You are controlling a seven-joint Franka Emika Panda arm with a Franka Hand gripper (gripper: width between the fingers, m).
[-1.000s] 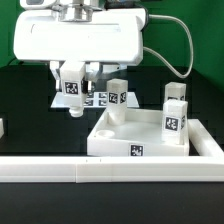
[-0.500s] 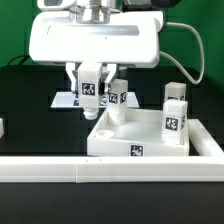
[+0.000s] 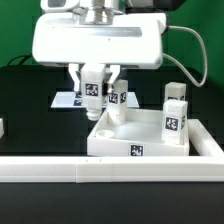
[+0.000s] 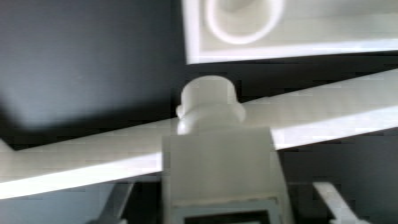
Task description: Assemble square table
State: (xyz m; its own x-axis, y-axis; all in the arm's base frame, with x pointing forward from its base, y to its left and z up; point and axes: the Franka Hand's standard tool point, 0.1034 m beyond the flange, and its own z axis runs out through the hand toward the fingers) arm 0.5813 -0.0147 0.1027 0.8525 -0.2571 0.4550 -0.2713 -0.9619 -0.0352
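Jaws: I'm seeing the gripper (image 3: 91,92) closed on a leg (image 3: 89,94), one of the small white tagged blocks, and it's hanging clear of the tabletop (image 3: 25,110) with its rounded peg end pointing down.

Held leg position: it's hovering just off the near corner of the square table (image 3: 150,140), on the exterior view's left side of that slab, not touching it as far as I can tell.

Square table: the white slab is sitting flat near the front edge of the tabletop, toward the exterior view's right, with a tag on its front side wall and its raised rim facing up.

Other legs: I'm counting one leg (image 3: 176,117) standing upright at the slab's near right corner, another one (image 3: 117,93) standing in the slab's far right corner, and a third in its far left corner.

Border rail: the long white rail (image 3: 80,170) is running along the front edge, with a small gap between it and the slab.

Marker board: the marker board (image 3: 68,101) is lying flat behind everything, mostly covered by the arm.

Wrist view: I'm looking down the held leg (image 4: 214,130), and a round corner socket (image 4: 244,17) on the slab is showing beyond its tip. Pretty blurry though.
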